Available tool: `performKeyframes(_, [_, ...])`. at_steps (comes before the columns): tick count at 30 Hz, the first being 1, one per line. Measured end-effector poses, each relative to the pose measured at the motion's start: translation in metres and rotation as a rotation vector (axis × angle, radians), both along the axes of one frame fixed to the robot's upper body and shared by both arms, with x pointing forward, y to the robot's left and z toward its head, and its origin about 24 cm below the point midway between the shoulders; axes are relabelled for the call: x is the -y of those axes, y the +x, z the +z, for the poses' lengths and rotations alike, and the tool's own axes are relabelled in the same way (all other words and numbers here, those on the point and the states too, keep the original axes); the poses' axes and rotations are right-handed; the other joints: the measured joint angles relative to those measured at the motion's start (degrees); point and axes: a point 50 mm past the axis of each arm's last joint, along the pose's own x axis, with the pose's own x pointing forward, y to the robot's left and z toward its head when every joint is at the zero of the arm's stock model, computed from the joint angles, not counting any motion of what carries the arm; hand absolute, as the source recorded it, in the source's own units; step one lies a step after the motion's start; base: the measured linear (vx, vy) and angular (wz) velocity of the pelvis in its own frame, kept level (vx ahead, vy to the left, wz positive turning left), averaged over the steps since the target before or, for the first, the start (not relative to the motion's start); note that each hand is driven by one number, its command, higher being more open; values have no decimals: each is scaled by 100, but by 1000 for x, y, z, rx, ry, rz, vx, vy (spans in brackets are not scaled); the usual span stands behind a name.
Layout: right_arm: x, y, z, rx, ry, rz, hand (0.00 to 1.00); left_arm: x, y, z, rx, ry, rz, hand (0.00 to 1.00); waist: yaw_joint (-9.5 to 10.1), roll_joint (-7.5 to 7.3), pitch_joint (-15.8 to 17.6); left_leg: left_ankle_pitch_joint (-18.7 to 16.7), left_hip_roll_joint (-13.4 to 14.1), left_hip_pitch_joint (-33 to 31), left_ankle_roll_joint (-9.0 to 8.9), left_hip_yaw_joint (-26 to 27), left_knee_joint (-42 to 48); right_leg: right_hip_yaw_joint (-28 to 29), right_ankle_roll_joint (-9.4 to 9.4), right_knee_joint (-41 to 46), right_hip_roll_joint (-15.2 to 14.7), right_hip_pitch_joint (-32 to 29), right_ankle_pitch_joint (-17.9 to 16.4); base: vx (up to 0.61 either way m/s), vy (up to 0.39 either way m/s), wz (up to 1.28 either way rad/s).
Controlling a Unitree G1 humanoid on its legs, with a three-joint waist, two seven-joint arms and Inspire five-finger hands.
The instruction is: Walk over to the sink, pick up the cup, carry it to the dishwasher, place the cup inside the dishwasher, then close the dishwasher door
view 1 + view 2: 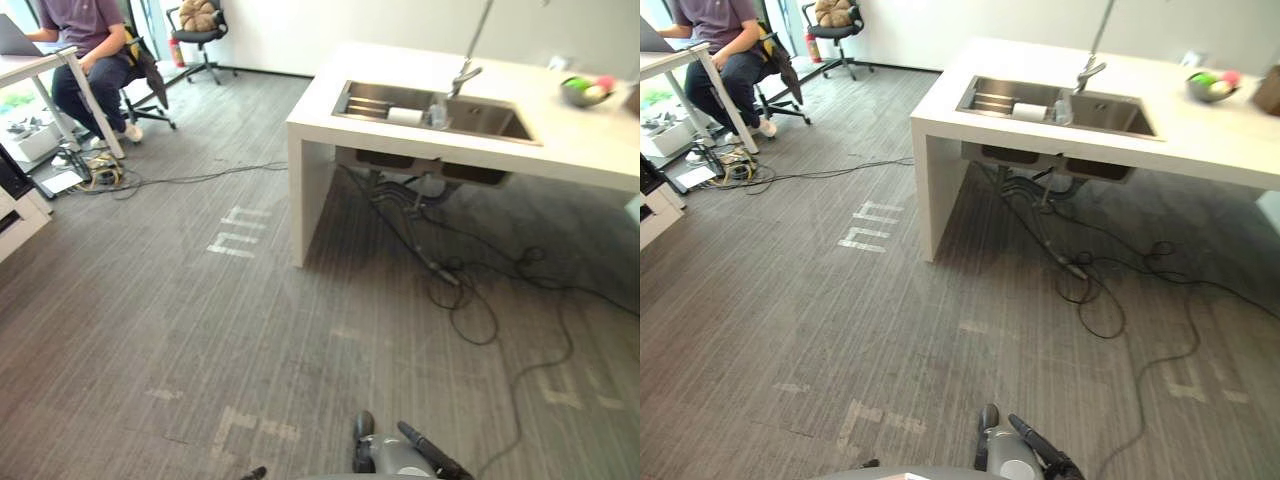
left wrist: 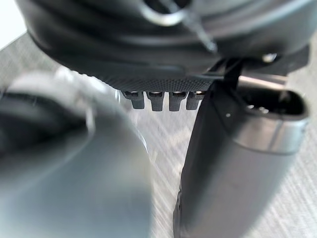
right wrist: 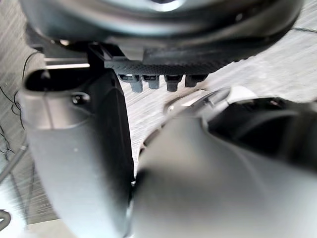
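No readable text, labels or numbers, pale unreadable marks (image 1: 238, 232) on the grey floor (image 1: 150, 320)

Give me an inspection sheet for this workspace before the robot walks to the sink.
Surface: white counter with steel sink, ahead across the grey floor.
Job's things: what looks like a clear cup in the sink by the faucet.
Clutter: white roll in sink; bowl on counter.
Hands: left hand, right hand both open, empty.
Cables: black cables on floor under counter.
Surroundings: seated person at desk, office chair.
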Motion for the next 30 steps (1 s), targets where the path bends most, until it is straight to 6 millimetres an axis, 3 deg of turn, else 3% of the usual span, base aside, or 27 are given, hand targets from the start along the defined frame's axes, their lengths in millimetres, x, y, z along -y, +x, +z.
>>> performKeyframes(1, [1, 0, 0, -8, 1, 2, 100, 1, 1, 0, 3, 3, -13, 100, 0, 28, -58, 154, 43, -111, -21, -39, 264, -28, 1, -25, 44, 74, -68, 860, -371, 5])
performKeyframes(2, [3, 0, 0, -17, -1, 8, 100, 3, 5, 0, 16, 17, -58, 100, -7, 99, -178, 628, 114, -470, -142, -155, 1089, -29, -64, -137, 171, 276, -251, 736, -281, -6])
performKeyframes(3, [4, 3, 0, -11, -5, 13, 100, 3, 9, 0, 27, 23, -78, 100, -12, 115, -175, 874, 131, -646, -227, -193, 1502, -11, -81, -205, 219, 380, -315, 718, -235, -18])
performKeyframes(4, [4, 7, 1, -10, -15, 33, 100, 3, 16, 1, 58, 38, -103, 100, -16, 139, -160, 1444, 178, -1003, -493, -182, 2298, 58, -119, -420, 315, 616, -372, 672, -187, -32])
performKeyframes(5, [3, 14, 2, -2, -24, 62, 100, 0, 28, 4, 118, 82, -153, 100, 26, 127, -123, 1517, 352, -1515, -598, -95, 3433, 173, -168, -783, 465, 1005, -404, 735, -210, -37])
performKeyframes(6, [-1, 20, 2, 4, -27, 86, 100, -1, 45, 10, 212, 129, -206, 100, 41, 130, -44, 1055, 487, -2013, -523, 28, 4424, 270, -252, -1121, 594, 1518, -462, 563, -160, -33])
performKeyframes(7, [-4, 23, 1, 7, -26, 93, 100, 0, 56, 14, 275, 152, -237, 100, 79, 73, 17, 838, 498, -2244, -473, 48, 4748, 327, -271, -1257, 613, 1752, -513, 508, -137, -34])
performKeyframes(8, [-8, 30, 2, 14, -35, 111, 100, 3, 83, 28, 433, 191, -312, 100, 180, -12, 109, 477, 483, -2777, -373, 111, 5066, 463, -260, -1413, 616, 2120, -588, 453, -64, -49])
performKeyframes(9, [-11, 39, 3, 33, -49, 145, 100, 9, 113, 49, 612, 227, -401, 100, 295, -64, 162, 217, 483, -3369, -194, 297, 4919, 594, -189, -1449, 584, 2305, -655, 441, -23, -59])
performKeyframes(10, [-12, 45, 5, 47, -57, 158, 100, 13, 129, 63, 712, 249, -441, 100, 335, -86, 180, 128, 475, -3639, -118, 428, 4669, 671, -142, -1447, 548, 2353, -700, 444, 71, -71])
performKeyframes(11, [-13, 58, 8, 82, -72, 180, 100, 19, 158, 96, 915, 305, -501, 100, 361, -156, 244, 82, 354, -4013, -46, 772, 3788, 845, -17, -1433, 381, 2456, -822, 454, 148, -71])
performKeyframes(12, [-10, 67, 11, 110, -90, 206, 100, 28, 181, 136, 1127, 362, -538, 100, 357, -184, 285, 321, 138, -4157, -28, 1113, 2431, 975, 146, -1381, 162, 2569, -1021, 460, 182, -63])
performKeyframes(13, [-6, 69, 13, 118, -101, 212, 100, 33, 191, 158, 1241, 387, -542, 100, 349, -135, 285, 652, 24, -4138, -55, 1247, 1589, 1046, 237, -1341, 100, 2636, -1168, 496, 245, -63])
performKeyframes(14, [2, 68, 15, 118, -118, 215, 100, 41, 200, 209, 1484, 450, -515, 100, 403, -1, 311, 1908, -120, -3858, -48, 1323, 453, 1272, 300, -1288, 55, 2849, -1481, 539, 300, -62])
performKeyframes(15, [0, 64, 13, 100, -105, 222, 100, 40, 202, 257, 1712, 544, -458, 100, 382, -81, 248, 1841, -291, -3768, 233, 1397, 658, 1688, 377, -1297, -80, 3031, -1599, 560, 293, -43])
performKeyframes(16, [1, 61, 12, 97, -99, 225, 100, 41, 202, 282, 1837, 597, -419, 100, 328, -104, 205, 1639, -364, -3869, 225, 1353, 897, 1848, 376, -1320, -53, 3068, -1543, 691, 288, 0])
performKeyframes(17, [4, 55, 11, 80, -96, 225, 100, 40, 198, 328, 2073, 699, -319, 100, 296, -48, 164, 1338, -400, -4020, 491, 1313, 1339, 1846, 405, -1317, -110, 3100, -1479, 466, 158, 22])
performKeyframes(19, [0, 43, 6, 43, -78, 226, 100, 34, 178, 377, 2344, 873, -156, 100, 297, -61, 84, 1046, -474, -3927, 640, 1346, 1529, 2082, 405, -1010, -192, 3079, -1392, 624, 207, 6])
performKeyframes(20, [-6, 33, 2, 19, -62, 228, 100, 30, 164, 397, 2463, 1000, -77, 100, 301, -95, 33, 956, -530, -3653, 631, 1396, 1346, 2256, 528, -451, -196, 2928, -1282, 556, 178, -5])
performKeyframes(21, [-9, 28, 1, 4, -53, 231, 100, 28, 159, 404, 2507, 1046, -56, 100, 300, -115, 21, 934, -549, -3453, 613, 1418, 1185, 2304, 609, -79, -177, 2833, -1184, 607, 118, -24])
performKeyframes(22, [-13, 24, -1, -2, -45, 224, 100, 26, 151, 414, 2587, 1123, -43, 100, 293, -229, -121, 930, -593, -2810, 605, 1548, 636, 2239, 1281, 1111, -160, 2463, -726, 483, 60, -31])
performKeyframes(24, [-18, 21, -2, -7, -35, 217, 100, 27, 151, 417, 2599, 1125, -87, 100, 292, -355, -224, 931, -604, -2327, 605, 1642, 282, 2129, 1898, 2110, -232, 2121, -358, 474, 4, -40])
performKeyframes(25, [-22, 24, -1, 39, -33, 197, 100, 31, 155, 417, 2601, 1048, -141, 100, 243, -486, -296, 896, -627, -1708, 553, 1749, -99, 1748, 1834, 3956, -454, 1388, -351, 353, -73, -42])
performKeyframes(26, [-21, 27, 1, 59, -34, 189, 100, 34, 158, 416, 2598, 1004, -161, 100, 203, -507, -302, 852, -607, -1504, 480, 1766, -210, 1536, 1668, 4447, -589, 1134, -440, 381, -108, -36])
performKeyframes(27, [-19, 29, 2, 77, -41, 192, 100, 37, 162, 413, 2582, 969, -191, 100, 124, -526, -313, 806, -565, -1261, 361, 1785, -357, 1227, 1385, 4881, -813, 842, -596, 220, -81, -10])
performKeyframes(29, [-14, 33, 4, 97, -62, 172, 100, 46, 175, 405, 2523, 943, -284, 100, 26, -521, -311, 802, -408, -884, 270, 1844, -540, 730, 908, 4672, -1139, 349, -1016, 280, -134, -7])
performKeyframes(30, [-12, 32, 4, 92, -68, 150, 100, 51, 185, 402, 2474, 924, -358, 100, -24, -513, -311, 786, -247, -785, 212, 1848, -540, 457, 730, 3819, -1176, 140, -1210, 291, -196, 1])
